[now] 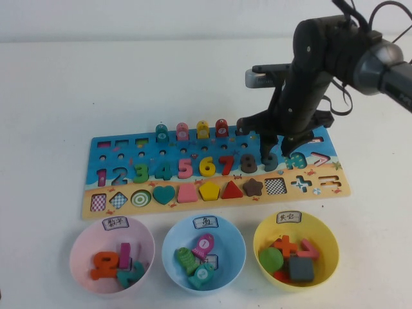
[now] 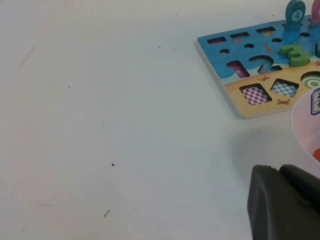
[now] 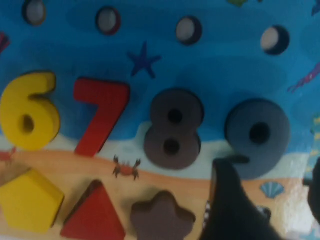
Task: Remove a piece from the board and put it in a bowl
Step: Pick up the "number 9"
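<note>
Right claw (image 1: 278, 149) hangs low over the right end of the long blue-and-sandy wooden puzzle board (image 1: 122, 153) on the white desk (image 1: 96, 84), fingers apart, one dark finger (image 3: 227, 200) just beside the dark slate-grey wooden numeral 9 (image 3: 257, 134). The 9 sits in its slot next to the brownish numeral 8 (image 3: 174, 129), not gripped. Pale pink round plastic bowl (image 1: 80, 241) with white label sits in front of the board's left end, well apart from the 9. Left claw (image 2: 285, 202) sits raised over the desk beside the pink bowl; its fingers are closed.
</note>
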{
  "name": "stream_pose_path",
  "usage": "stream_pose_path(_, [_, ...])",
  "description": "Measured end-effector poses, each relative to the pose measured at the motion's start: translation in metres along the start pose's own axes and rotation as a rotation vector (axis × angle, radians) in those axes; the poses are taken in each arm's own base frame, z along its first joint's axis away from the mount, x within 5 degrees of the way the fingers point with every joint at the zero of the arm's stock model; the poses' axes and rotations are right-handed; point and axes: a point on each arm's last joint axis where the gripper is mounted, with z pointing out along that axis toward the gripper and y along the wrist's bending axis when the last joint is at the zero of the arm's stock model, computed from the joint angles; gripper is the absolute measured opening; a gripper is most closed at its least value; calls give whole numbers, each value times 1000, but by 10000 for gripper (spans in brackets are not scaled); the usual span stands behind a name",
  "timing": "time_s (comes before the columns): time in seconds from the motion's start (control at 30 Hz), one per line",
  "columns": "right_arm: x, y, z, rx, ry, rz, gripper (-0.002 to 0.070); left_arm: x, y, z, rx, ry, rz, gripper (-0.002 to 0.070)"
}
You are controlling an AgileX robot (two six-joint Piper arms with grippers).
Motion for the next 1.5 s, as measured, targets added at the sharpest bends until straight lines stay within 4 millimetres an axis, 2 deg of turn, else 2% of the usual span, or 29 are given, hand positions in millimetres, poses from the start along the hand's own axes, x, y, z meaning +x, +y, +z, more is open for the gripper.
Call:
stream_pose_path(0.2, [-17,1,17,12,-23,27,317,0,0,0,0,0,0,-4])
stream_pose_path(0.43, [-21,-2,28,42,-21,22,319,0,0,0,-1,0,2,-4])
stream_pose_path(1.5, [-22,-2,36,35,-6,29,320,0,0,0,0,0,1,-4])
